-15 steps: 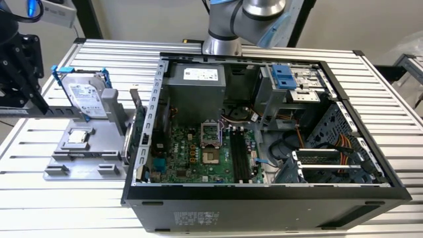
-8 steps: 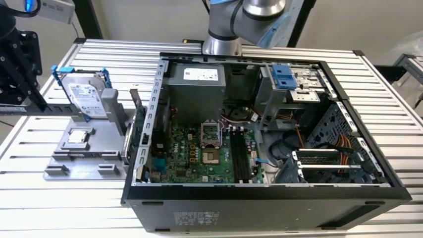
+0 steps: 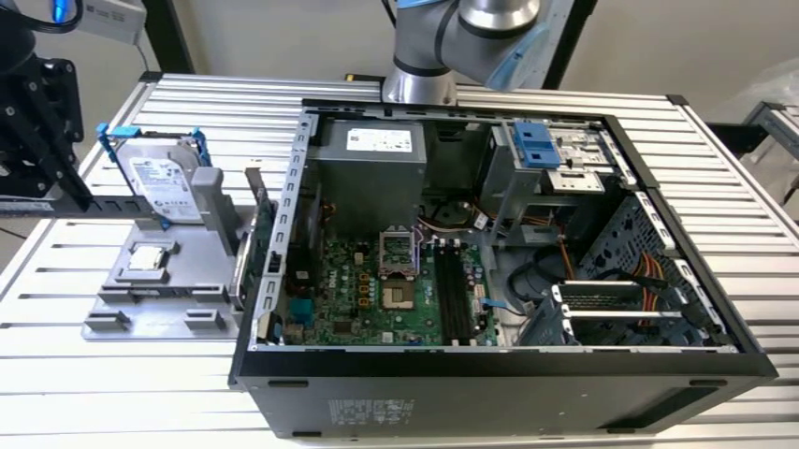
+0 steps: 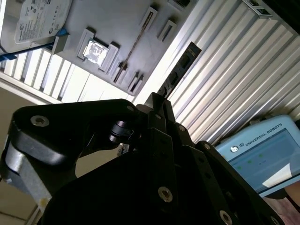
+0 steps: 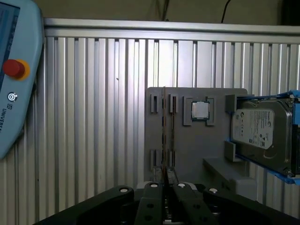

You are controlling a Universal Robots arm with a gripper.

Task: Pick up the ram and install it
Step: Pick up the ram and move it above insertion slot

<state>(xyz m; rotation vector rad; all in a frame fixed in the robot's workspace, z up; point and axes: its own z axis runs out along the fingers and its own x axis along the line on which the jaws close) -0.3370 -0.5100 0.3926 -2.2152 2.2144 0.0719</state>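
The ram is a thin dark stick that juts out from my fingertips, over the ribbed table beside the grey holder. In the first wrist view I see the ram edge-on, as a fine line that runs from the holder's slots down between the fingers. My gripper is shut on its near end, and the gripper narrows to a point there. In the exterior view its black linkage hangs at the left edge, beside the holder.
The grey holder carries a silver hard drive and a square processor chip. The open computer case lies to the exterior view's right, with dark memory slots on its board. A blue teach pendant is held over the table's edge.
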